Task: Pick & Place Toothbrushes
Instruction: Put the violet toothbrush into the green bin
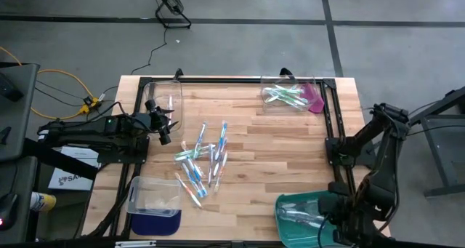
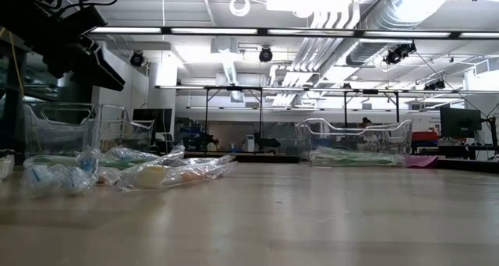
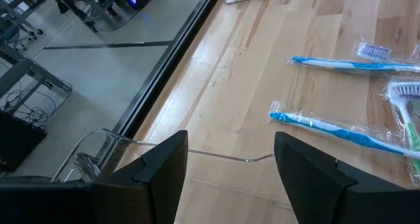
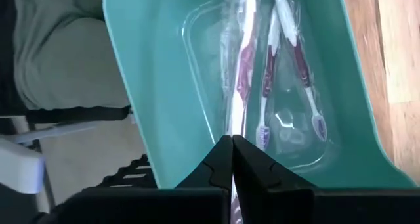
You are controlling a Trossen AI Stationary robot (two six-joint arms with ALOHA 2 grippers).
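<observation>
A pile of wrapped toothbrushes (image 1: 203, 161) (image 2: 125, 172), mostly blue and green, lies on the wooden table left of its middle. My left gripper (image 1: 163, 129) (image 3: 230, 178) hovers open at the table's left, just left of the pile, above a clear bin's rim (image 3: 197, 155). At the near right, my right gripper (image 1: 328, 222) (image 4: 231, 152) is shut above the green tray (image 1: 290, 204) (image 4: 151, 86). A purple-and-white wrapped toothbrush (image 4: 237, 86) runs from its fingers out over the tray. Two more purple-and-white toothbrushes (image 4: 289, 60) lie in the tray. My right gripper pinches the purple-and-white toothbrush (image 4: 231, 129) between its two shut fingers, coming from above and pointing steeply down. The fingers hide which end they have. The toothbrush, in its clear wrapper, reaches out from the fingertips over the tray's floor; I cannot tell whether it touches the tray.
A clear bin (image 1: 290, 95) (image 2: 355, 141) with green toothbrushes and a pink piece stands at the far right. Another clear bin (image 1: 166, 99) is at the far left, and a third (image 1: 154, 196) on a blue base at the near left. Black frame rails (image 1: 330, 117) edge the table.
</observation>
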